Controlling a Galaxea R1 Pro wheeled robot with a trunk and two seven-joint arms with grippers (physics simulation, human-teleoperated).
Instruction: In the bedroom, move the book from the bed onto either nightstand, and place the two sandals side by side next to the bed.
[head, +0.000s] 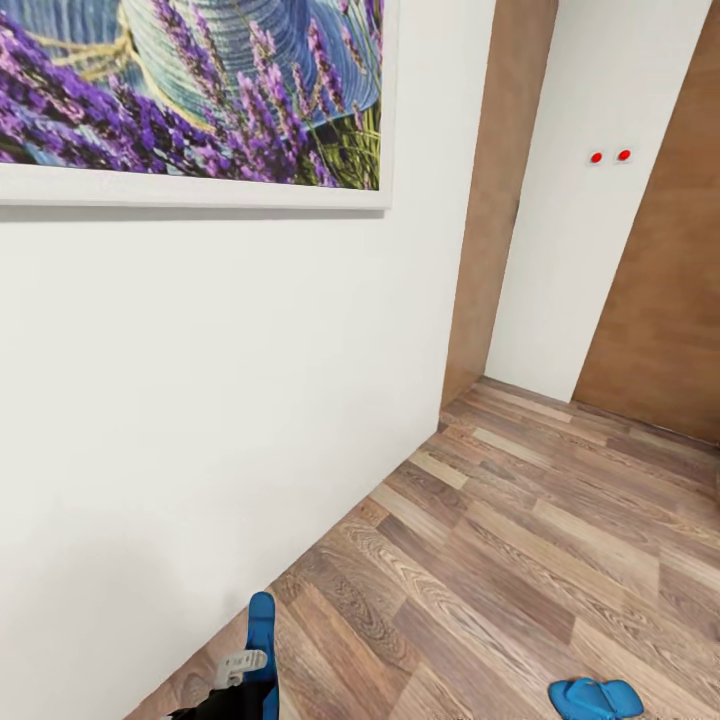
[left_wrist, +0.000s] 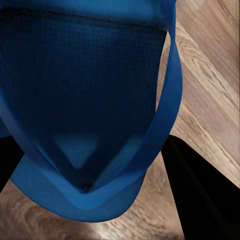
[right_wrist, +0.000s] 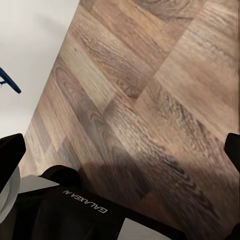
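Observation:
My left gripper (head: 238, 668) is shut on one bright blue sandal (head: 262, 640), which it holds low at the head view's bottom edge, close to the white wall. In the left wrist view that sandal (left_wrist: 85, 90) hangs over the floor with its thin strap looping across the sole, a black finger (left_wrist: 200, 195) beside it. The second sandal (head: 594, 698) lies flat on the wood floor at the bottom right. My right gripper (right_wrist: 120, 150) is open over bare planks, nothing between its fingertips (right_wrist: 10, 155). The book, the bed and the nightstands are out of view.
A white wall (head: 200, 400) with a framed lavender picture (head: 190, 90) stands close on the left. Grey-brown plank floor (head: 520, 540) stretches ahead to a light-brown wooden door (head: 660, 300) and a white wall section with two red dots (head: 610, 156). My own base (right_wrist: 85, 210) sits below the right gripper.

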